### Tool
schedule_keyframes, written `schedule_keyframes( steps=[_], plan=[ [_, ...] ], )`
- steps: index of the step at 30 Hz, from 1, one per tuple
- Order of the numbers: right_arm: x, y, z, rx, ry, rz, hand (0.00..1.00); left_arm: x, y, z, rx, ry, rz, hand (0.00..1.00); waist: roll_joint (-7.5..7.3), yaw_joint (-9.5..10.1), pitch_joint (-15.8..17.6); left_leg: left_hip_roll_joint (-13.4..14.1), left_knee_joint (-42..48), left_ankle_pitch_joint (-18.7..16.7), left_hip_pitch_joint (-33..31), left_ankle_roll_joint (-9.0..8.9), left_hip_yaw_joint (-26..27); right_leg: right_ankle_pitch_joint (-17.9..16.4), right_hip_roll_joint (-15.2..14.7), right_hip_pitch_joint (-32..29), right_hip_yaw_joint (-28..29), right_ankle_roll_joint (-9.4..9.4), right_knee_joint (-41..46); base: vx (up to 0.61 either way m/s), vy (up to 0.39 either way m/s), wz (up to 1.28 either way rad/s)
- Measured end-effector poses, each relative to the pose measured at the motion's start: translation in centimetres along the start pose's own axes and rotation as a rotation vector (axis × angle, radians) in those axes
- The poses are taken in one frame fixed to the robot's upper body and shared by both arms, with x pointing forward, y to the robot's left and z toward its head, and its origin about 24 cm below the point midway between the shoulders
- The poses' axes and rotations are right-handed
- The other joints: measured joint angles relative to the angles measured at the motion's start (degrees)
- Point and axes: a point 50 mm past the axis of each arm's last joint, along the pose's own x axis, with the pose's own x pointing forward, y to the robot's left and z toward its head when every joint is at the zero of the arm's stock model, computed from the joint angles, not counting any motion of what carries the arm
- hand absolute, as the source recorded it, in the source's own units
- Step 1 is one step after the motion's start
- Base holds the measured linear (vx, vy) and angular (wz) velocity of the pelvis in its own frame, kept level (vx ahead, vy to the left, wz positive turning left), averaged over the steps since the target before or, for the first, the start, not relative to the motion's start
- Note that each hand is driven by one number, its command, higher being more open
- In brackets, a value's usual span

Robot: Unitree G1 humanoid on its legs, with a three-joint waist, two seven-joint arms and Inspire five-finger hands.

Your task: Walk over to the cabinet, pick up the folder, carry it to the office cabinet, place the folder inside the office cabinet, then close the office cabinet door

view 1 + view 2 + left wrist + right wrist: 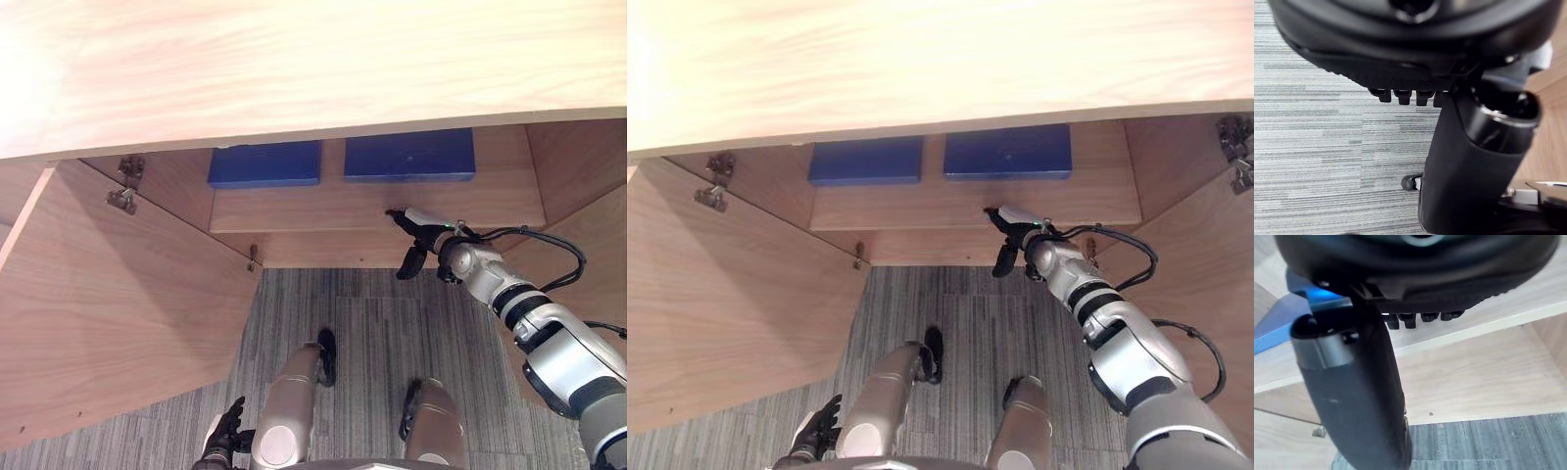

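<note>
Doors of the office cabinet (294,59) stand swung out on both sides. The left door (118,313) opens wide toward the robot and the right door (1215,264) does the same, each with metal hinges (125,184) on its inner face.

Inside, two blue folders lie flat on the wooden shelf (323,208), side by side with a strip of bare wood between them. Both the left folder (265,164) and the right folder (409,155) sit well back under the cabinet's top. I cannot tell which of the two the task means.

The right hand (429,238) reaches forward at the shelf's front edge, just in front of the right folder and apart from it. It holds nothing — its fingers (396,213) point loosely toward the edge, and the black thumb stands apart from them. From where I stand I cannot tell whether a fingertip touches the wood. The right wrist view shows the pale shelf boards past the hand, with a patch of blue folder beyond the thumb.

The left hand (225,429) hangs low over the grey striped carpet (382,333), well away from the cabinet — fingers slack and empty.
</note>
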Motion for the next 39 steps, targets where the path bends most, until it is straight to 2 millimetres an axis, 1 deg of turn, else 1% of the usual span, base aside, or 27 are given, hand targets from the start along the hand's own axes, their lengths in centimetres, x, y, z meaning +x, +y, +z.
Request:
schedule_keyframes(
  steps=[1, 4, 7, 8, 9, 10, 12, 14, 16, 17, 19, 20, 21, 22, 24, 25, 26, 27, 28, 29, 31, 32, 33, 34, 35, 38, 39],
  plan=[
    [0.1, 0.3, 0.3, -0.068, -0.001, 0.011, 1.0, 0.0, 0.0, 0.0, 0.001, 0.0, 0.002, 1.0, -0.07, 0.03, 0.0, 0.0, -0.5, 0.0, 0.6, 0.01, 0.2, 0.2, 0.0, 0.5, 0.1, 0.06, -0.6, 0.03, 0.0, -0.17],
    [0.4, 1.1, 0.8, -0.167, 0.002, 0.037, 1.0, 0.0, 0.1, -0.1, 0.008, 0.008, 0.006, 1.0, -0.34, -0.15, 0.1, 0.1, -2.6, 0.4, 3.0, -0.21, 0.4, 0.9, 0.3, 2.9, -0.2, 0.1, -2.8, 0.05, -0.017, -0.05],
    [0.7, 2.3, 1.2, -0.215, 0.008, 0.07, 1.0, 0.0, 0.3, -0.4, 0.026, 0.022, 0.011, 1.0, -0.82, -0.09, 0.2, -0.1, -9.1, 3.3, 7.3, -0.94, 0.4, 3.5, 1.0, 7.0, -2.2, -0.14, -8.8, 0.1, -0.054, 0.01],
    [0.8, 2.9, 1.4, -0.231, 0.01, 0.085, 1.0, 0.0, 0.5, -0.5, 0.048, 0.03, 0.009, 1.0, -1.19, -0.1, 0.0, -0.1, -13.4, 5.6, 9.4, -1.58, 0.2, 5.1, 1.6, 9.2, -3.6, -0.39, -12.4, 0.09, -0.057, 0.09],
    [0.8, 3.2, 1.5, -0.227, 0.009, 0.092, 1.0, 0.0, 0.6, -0.5, 0.057, 0.033, 0.01, 1.0, -1.34, -0.14, -0.1, 0.0, -15.1, 6.5, 10.3, -1.81, 0.1, 5.7, 2.0, 10.1, -4.3, -0.57, -13.7, 0.15, -0.113, 0.21],
    [0.9, 3.9, 1.7, -0.201, 0.008, 0.104, 1.0, -0.1, 0.9, -0.8, 0.063, 0.049, 0.016, 1.0, -1.87, -0.2, -0.4, 0.1, -19.1, 8.8, 12.3, -2.91, 0.0, 6.9, 2.7, 12.2, -5.7, -0.99, -16.8, 0.11, -0.09, 0.19],
    [0.9, 4.9, 1.8, -0.162, 0.012, 0.127, 1.0, -0.1, 1.0, -1.2, 0.061, 0.067, 0.02, 1.0, -2.23, -0.04, -0.6, 0.6, -22.0, 10.1, 14.5, -3.41, -0.1, 8.0, 3.9, 14.5, -6.7, -1.26, -19.6, 0.09, -0.076, 0.12],
    [0.8, 6.4, 2.1, -0.084, 0.015, 0.159, 1.0, -0.3, 1.2, -1.8, 0.043, 0.09, 0.034, 1.0, -2.92, 0.02, -1.2, 1.5, -24.5, 11.4, 16.4, -4.98, -0.2, 9.4, 5.3, 17.0, -7.4, -1.66, -22.9, 0.08, -0.078, -0.01],
    [0.3, 9.0, 1.9, 0.048, 0.034, 0.192, 1.0, -0.4, 1.5, -2.4, 0.033, 0.114, 0.059, 1.0, -3.62, -0.02, -1.9, 2.8, -24.9, 11.5, 17.8, -5.22, 0.0, 11.2, 7.1, 19.5, -7.5, -2.1, -26.5, 0.06, -0.082, -0.11],
    [0.0, 9.8, 1.6, 0.103, 0.046, 0.19, 1.0, -0.3, 1.5, -2.4, 0.027, 0.117, 0.066, 1.0, -3.82, -0.09, -2.0, 3.0, -24.7, 11.5, 18.2, -5.25, 0.0, 11.5, 7.3, 20.0, -7.4, -2.08, -26.7, 0.02, -0.038, -0.11],
    [-1.7, 13.8, 0.1, 0.384, 0.124, 0.176, 1.0, -0.4, 1.7, -2.9, 0.014, 0.139, 0.106, 1.0, -4.5, -0.76, -3.1, 3.7, -21.7, 10.9, 18.7, -6.03, -0.5, 12.8, 7.9, 21.9, -7.4, -1.92, -27.3, 0.0, -0.018, -0.08],
    [-2.2, 14.8, -0.2, 0.471, 0.155, 0.166, 1.0, -0.4, 1.8, -3.1, 0.005, 0.148, 0.12, 1.0, -4.56, -1.06, -3.3, 4.0, -20.5, 10.4, 18.9, -6.6, -0.9, 13.2, 8.1, 22.7, -7.2, -1.97, -27.6, -0.03, 0.004, -0.2],
    [-3.2, 16.8, -0.7, 0.623, 0.218, 0.142, 1.0, -0.5, 1.8, -3.4, -0.017, 0.164, 0.152, 1.0, -4.93, -1.64, -3.7, 4.1, -17.9, 9.2, 19.4, -7.52, -3.0, 13.7, 8.4, 24.0, -6.2, -1.91, -28.2, -0.05, 0.012, -0.31],
    [-3.8, 17.9, -0.8, 0.702, 0.252, 0.132, 1.0, -0.6, 1.8, -3.8, -0.027, 0.179, 0.168, 1.0, -5.1, -1.97, -4.4, 4.1, -16.6, 8.5, 19.4, -7.79, -4.3, 13.8, 8.6, 24.3, -5.6, -1.91, -28.7, -0.05, 0.024, -0.61],
    [-6.3, 21.7, -1.4, 0.916, 0.375, 0.113, 1.0, -1.0, 1.6, -5.3, -0.04, 0.249, 0.191, 1.0, -4.86, -4.08, -7.9, 4.1, -15.4, 4.9, 19.8, -7.71, -8.6, 14.8, 9.9, 24.2, -1.9, -2.15, -31.8, -0.03, 0.066, -0.83],
    [-6.8, 22.4, -1.5, 0.963, 0.404, 0.111, 1.0, -1.1, 1.5, -5.6, -0.037, 0.265, 0.189, 1.0, -4.61, -4.68, -8.2, 4.0, -15.9, 4.3, 20.4, -7.25, -9.7, 15.5, 10.3, 24.2, -1.1, -2.12, -32.6, -0.04, 0.112, -0.83],
    [-8.2, 24.2, -1.8, 1.079, 0.48, 0.107, 1.0, -1.2, 1.5, -6.0, -0.03, 0.293, 0.19, 1.0, -4.68, -5.75, -8.7, 3.9, -18.1, 4.1, 22.0, -7.11, -10.0, 17.0, 10.8, 24.1, 0.7, -1.88, -33.9, -0.07, 0.116, -0.74],
    [-9.4, 25.7, -1.9, 1.158, 0.538, 0.113, 1.0, -1.3, 1.6, -6.4, -0.028, 0.312, 0.191, 1.0, -5.05, -6.38, -9.1, 3.7, -20.8, 4.8, 23.7, -6.13, -9.6, 18.1, 10.9, 24.0, 2.2, -1.84, -34.7, -0.15, 0.121, -0.86],
    [-12.0, 28.5, -2.1, 1.279, 0.658, 0.117, 1.0, -1.7, 1.9, -7.2, -0.021, 0.348, 0.197, 1.0, -6.01, -7.54, -9.9, 3.0, -26.0, 6.7, 26.5, -5.25, -7.8, 18.9, 10.6, 23.8, 3.9, -1.73, -35.9, -0.13, 0.07, -0.65],
    [-13.0, 29.5, -2.1, 1.325, 0.706, 0.118, 1.0, -1.8, 1.9, -7.5, -0.02, 0.364, 0.197, 1.0, -6.27, -7.85, -10.3, 2.7, -28.2, 7.8, 27.8, -5.23, -7.2, 19.0, 10.5, 23.5, 4.7, -1.68, -35.9, -0.14, 0.041, -0.6],
    [-16.3, 32.1, -2.4, 1.465, 0.877, 0.078, 1.0, -2.5, 1.9, -8.7, -0.017, 0.414, 0.218, 1.0, -6.45, -8.8, -11.6, 2.1, -36.1, 11.7, 32.0, -4.86, -5.1, 19.3, 10.4, 22.2, 7.4, -1.68, -35.7, -0.09, 0.021, -0.59],
    [-17.0, 32.6, -2.5, 1.492, 0.916, 0.062, 1.0, -2.7, 1.8, -8.9, -0.013, 0.425, 0.225, 1.0, -6.39, -9.2, -11.8, 2.1, -37.7, 12.7, 32.8, -4.77, -4.3, 19.6, 10.5, 21.8, 8.1, -1.67, -35.7, -0.1, 0.022, -0.68],
    [-18.2, 33.4, -2.4, 1.521, 0.983, 0.037, 1.0, -2.7, 1.6, -9.0, -0.009, 0.44, 0.23, 1.0, -6.33, -9.47, -11.9, 2.3, -39.6, 13.9, 33.9, -4.51, -2.4, 20.0, 11.2, 21.1, 9.5, -1.87, -35.6, -0.14, 0.041, -0.73],
    [-19.3, 34.1, -2.3, 1.558, 1.047, 0.017, 1.0, -2.9, 1.6, -9.2, -0.009, 0.45, 0.241, 1.0, -6.48, -9.46, -12.0, 2.6, -39.8, 14.1, 34.6, -4.54, -0.5, 20.2, 11.6, 20.6, 11.1, -1.86, -35.5, -0.14, 0.041, -0.87],
    [-19.9, 34.5, -2.2, 1.573, 1.079, 0.005, 1.0, -3.0, 1.6, -9.4, -0.014, 0.459, 0.248, 1.0, -6.67, -9.46, -12.2, 2.7, -39.8, 14.1, 35.2, -4.54, 1.1, 20.2, 11.9, 20.0, 12.2, -1.87, -35.2, -0.11, 0.044, -0.77],
    [-20.5, 35.0, -1.9, 1.604, 1.115, -0.004, 1.0, -3.3, 1.6, -10.1, -0.05, 0.491, 0.265, 1.0, -7.23, -9.63, -12.1, 3.0, -39.8, 13.6, 37.4, -4.18, 6.2, 20.3, 11.6, 19.4, 12.7, -2.17, -34.9, -0.09, 0.084, -0.93],
    [-20.4, 34.9, -1.8, 1.61, 1.113, -0.009, 1.0, -3.4, 1.7, -10.3, -0.083, 0.507, 0.274, 1.0, -7.5, -9.61, -12.0, 3.1, -39.6, 13.2, 38.2, -4.15, 8.7, 20.5, 10.6, 18.9, 10.5, -3.3, -34.8, -0.08, 0.109, -1.05]
  ],
)
